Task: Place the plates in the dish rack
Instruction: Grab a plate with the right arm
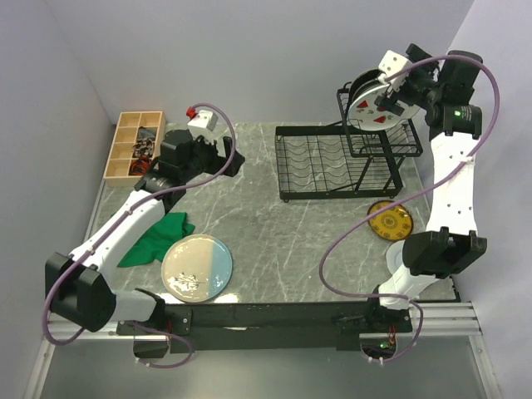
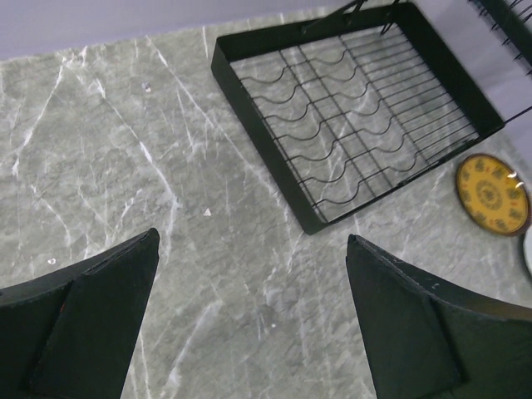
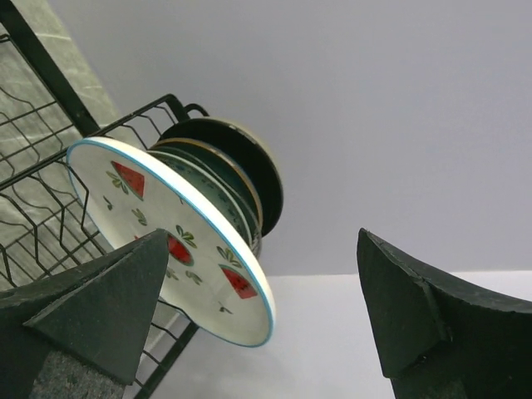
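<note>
Right tool (image 3: 262, 241): wide open, holds nothing, up by the dish rack's (image 1: 332, 162) top basket.
Watermelon plate (image 3: 150, 195): stands on edge in that basket, beside the tool.
Left tool (image 2: 252, 241): wide open, empty, above the surface (image 2: 125, 125).
Yellow plate (image 1: 390, 221): flat, nearer the right arm.
Cream-and-blue plate (image 1: 197, 267): flat, nearer the left arm.

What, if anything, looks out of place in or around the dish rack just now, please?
The watermelon plate leans askew against the other plates crowded in the raised upper basket, while the slotted lower tray stands empty. Nothing looks spilled or broken.
</note>
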`<state>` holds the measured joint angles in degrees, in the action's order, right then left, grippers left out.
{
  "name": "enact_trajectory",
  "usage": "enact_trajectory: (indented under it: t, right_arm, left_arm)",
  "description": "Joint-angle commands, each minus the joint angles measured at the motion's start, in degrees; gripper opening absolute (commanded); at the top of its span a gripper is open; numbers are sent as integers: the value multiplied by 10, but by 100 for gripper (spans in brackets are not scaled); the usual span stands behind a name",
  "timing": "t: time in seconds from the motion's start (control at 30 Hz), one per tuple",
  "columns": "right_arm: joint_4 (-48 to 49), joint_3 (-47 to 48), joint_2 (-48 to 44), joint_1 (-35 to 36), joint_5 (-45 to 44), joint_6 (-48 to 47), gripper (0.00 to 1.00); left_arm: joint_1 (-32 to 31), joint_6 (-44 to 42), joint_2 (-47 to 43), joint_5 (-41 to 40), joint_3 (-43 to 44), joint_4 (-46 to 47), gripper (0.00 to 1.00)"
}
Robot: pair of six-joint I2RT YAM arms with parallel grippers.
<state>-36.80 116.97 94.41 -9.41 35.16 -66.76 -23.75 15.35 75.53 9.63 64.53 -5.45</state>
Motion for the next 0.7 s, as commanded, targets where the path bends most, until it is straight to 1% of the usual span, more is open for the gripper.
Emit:
enact_trajectory:
  t: [0.0,0.07,0.2,0.37,0.5,0.57,0.67]
  right_arm:
    - [20,20,36,-1,-29,50,100]
    - [22,37,50,-1,-38,58,100]
    - [58,64,85,2,-59,94,100]
    - [77,89,118,12,-92,108,100]
    - [99,91,126,19,-126,117,100]
    - [94,99,131,20,-124,117,100]
    - [95,84,111,20,-111,115,100]
  left_arm:
    - [2,20,-42,-5,-5,16,99]
    - [2,22,-54,-10,-12,17,100]
    - [2,32,-70,-18,-27,17,99]
    - [2,39,-79,-23,-35,15,99]
    - [2,43,-83,-23,-40,17,99]
    - [2,44,-84,-22,-42,18,99]
    - [2,45,-83,-19,-45,21,99]
